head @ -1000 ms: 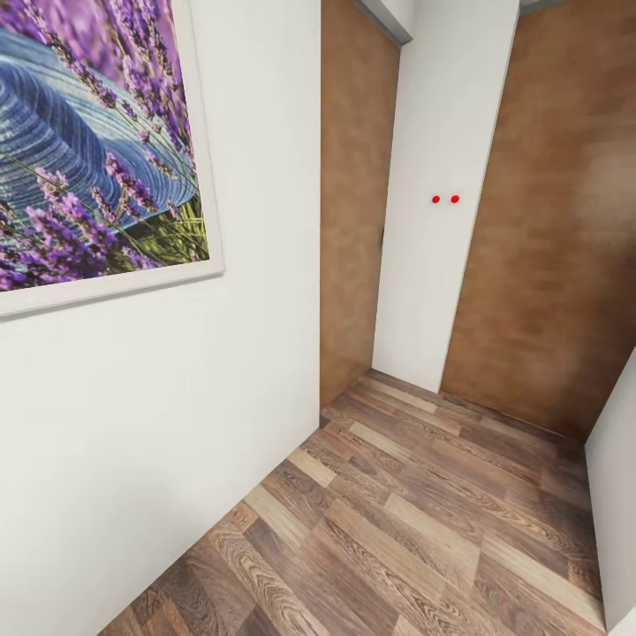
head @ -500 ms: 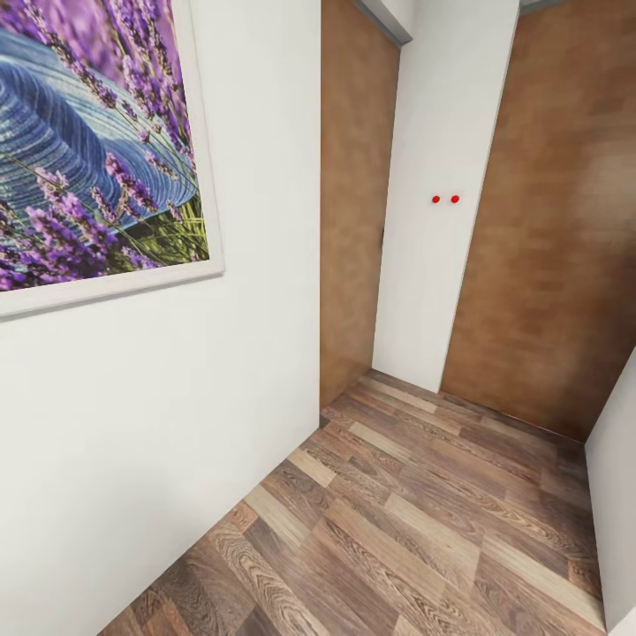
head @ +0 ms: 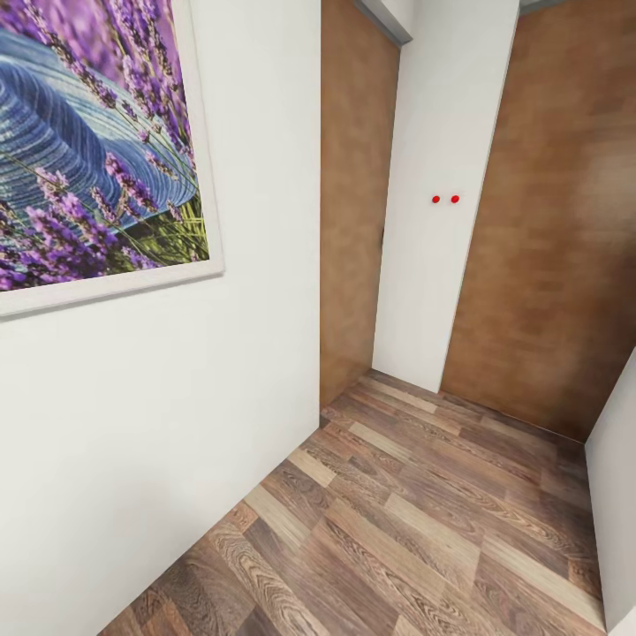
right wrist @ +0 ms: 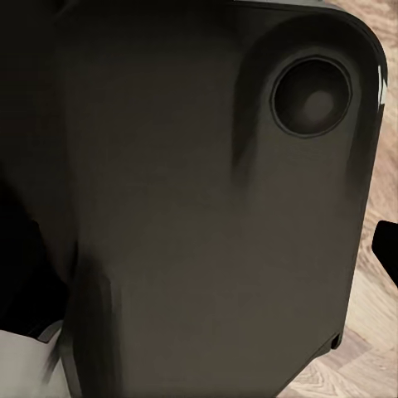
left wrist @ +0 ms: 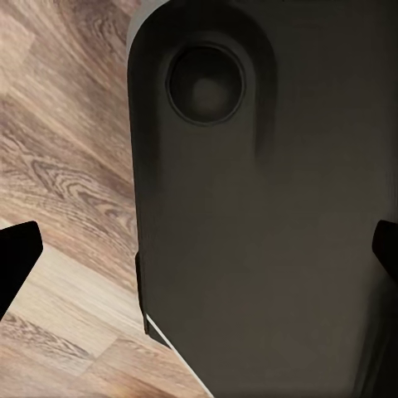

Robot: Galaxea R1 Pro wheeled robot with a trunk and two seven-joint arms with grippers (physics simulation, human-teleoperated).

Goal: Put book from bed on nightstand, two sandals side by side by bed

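White walls (head: 159, 424) and brown wood panels (head: 539, 265) close in a narrow corner of the bedroom, with wood-plank floor (head: 424, 530) running between them. On the near wall hangs the framed lavender-and-hat picture (head: 88, 150). Two small red dots (head: 445, 200) sit on the white wall strip ahead. Each wrist camera looks onto a dark rounded part of the robot's body (left wrist: 265, 207) over plank flooring. The left gripper (left wrist: 199, 257) shows dark fingertips (left wrist: 16, 257) at opposite edges, jaws spread wide; of the right gripper one fingertip (right wrist: 388, 249) shows, so I cannot tell its state.
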